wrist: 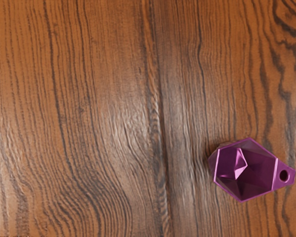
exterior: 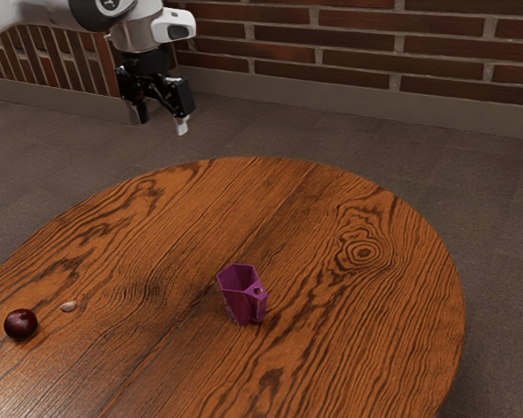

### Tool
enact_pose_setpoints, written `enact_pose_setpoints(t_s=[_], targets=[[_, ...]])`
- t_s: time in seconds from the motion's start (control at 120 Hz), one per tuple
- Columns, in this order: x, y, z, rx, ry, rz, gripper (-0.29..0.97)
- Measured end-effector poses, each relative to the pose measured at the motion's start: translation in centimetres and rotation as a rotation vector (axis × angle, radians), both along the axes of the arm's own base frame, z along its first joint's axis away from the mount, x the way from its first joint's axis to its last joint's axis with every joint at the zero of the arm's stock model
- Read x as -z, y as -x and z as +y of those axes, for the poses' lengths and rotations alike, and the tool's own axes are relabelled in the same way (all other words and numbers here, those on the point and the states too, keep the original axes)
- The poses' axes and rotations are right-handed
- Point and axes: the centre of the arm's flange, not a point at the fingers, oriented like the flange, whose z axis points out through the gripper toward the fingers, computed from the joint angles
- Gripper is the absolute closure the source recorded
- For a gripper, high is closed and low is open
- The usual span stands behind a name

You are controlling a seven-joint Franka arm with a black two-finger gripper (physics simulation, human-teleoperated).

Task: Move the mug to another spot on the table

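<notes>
Mug (exterior: pixel 241 294) was found upright near the middle of the table (exterior: pixel 375 348); the gripper (exterior: pixel 161 115) was held high, fingers spread and empty; the mug lay well below, toward the exterior view's right, its handle on that same side.

No text, brand, number or sign could be read anywhere. The mug (exterior: pixel 242 296) and the table (exterior: pixel 357 226) were unmarked.

The mug (exterior: pixel 242 293) stands near the middle of the table (exterior: pixel 331 218); a round fruit (exterior: pixel 20 323) and a small pebble (exterior: pixel 68 306) lie side by side near its edge at the exterior view's left.
</notes>
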Motion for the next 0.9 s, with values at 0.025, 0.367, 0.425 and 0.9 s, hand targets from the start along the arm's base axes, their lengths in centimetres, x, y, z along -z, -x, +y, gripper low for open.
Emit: enact_pose_setpoints(t_s=[0.025, 0.367, 0.425, 0.9], targets=[[0.0, 0.0, 0.2, -0.001, 0.001, 0.001, 0.00], [4.4, 7.2, -7.1, 0.417, -0.071, 0.042, 0.00], [5.2, 8.9, -11.6, 0.583, -0.134, 0.034, 0.00], [18.0, 8.6, -21.0, 1.418, -0.107, 0.063, 0.00]])
